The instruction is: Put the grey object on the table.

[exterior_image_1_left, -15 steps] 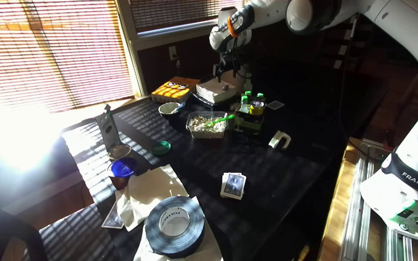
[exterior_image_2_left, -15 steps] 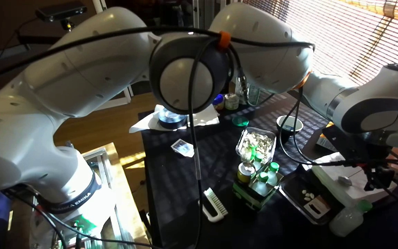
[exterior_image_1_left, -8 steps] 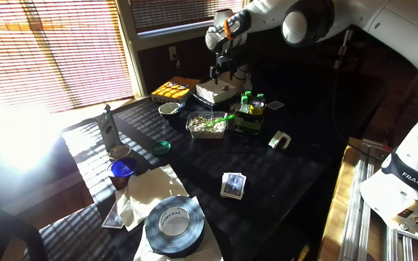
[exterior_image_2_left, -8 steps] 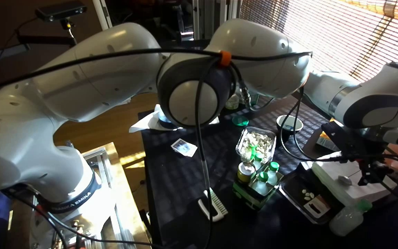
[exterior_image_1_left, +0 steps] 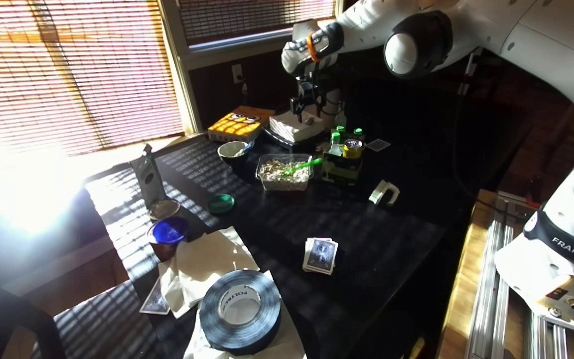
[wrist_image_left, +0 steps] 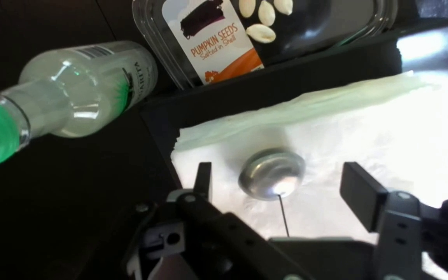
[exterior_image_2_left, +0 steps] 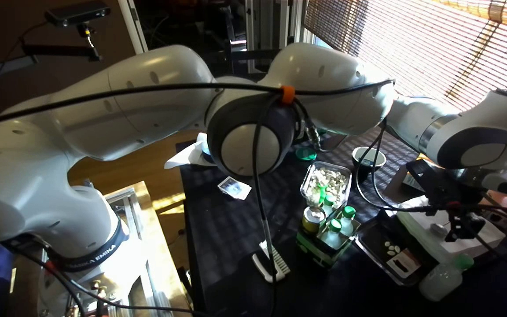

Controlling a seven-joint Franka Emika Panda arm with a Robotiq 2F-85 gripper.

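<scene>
A small shiny grey domed object (wrist_image_left: 272, 175) lies on a pale, flat rectangular stack of napkin-like sheets (wrist_image_left: 395, 128). A thin dark line runs down from the dome in the wrist view. Both exterior views show the dome (exterior_image_1_left: 309, 121) (exterior_image_2_left: 438, 230) and the pale stack (exterior_image_1_left: 292, 128) (exterior_image_2_left: 489, 235). The stack sits at the far end of the large black table (exterior_image_1_left: 272, 224). My gripper (wrist_image_left: 280, 181) is open and empty above the stack. Its fingers (wrist_image_left: 364, 196) stand wide apart on either side of the dome in the wrist view, seemingly not touching it.
A black tray (exterior_image_2_left: 374, 237) with a pumpkin seeds label and a green-capped bottle (exterior_image_2_left: 442, 278) stand beside the stack. Nearby are a bottle carrier (exterior_image_1_left: 342, 169), a clear tub of seeds (exterior_image_1_left: 285, 182), a bowl (exterior_image_1_left: 231, 151) and an orange box (exterior_image_1_left: 239, 124). A brush (exterior_image_1_left: 384, 193) lies nearer.
The arm and gripper have come down lower over the pale stack. In an exterior view the gripper has shifted left to the dome. The items on the table have not moved.
</scene>
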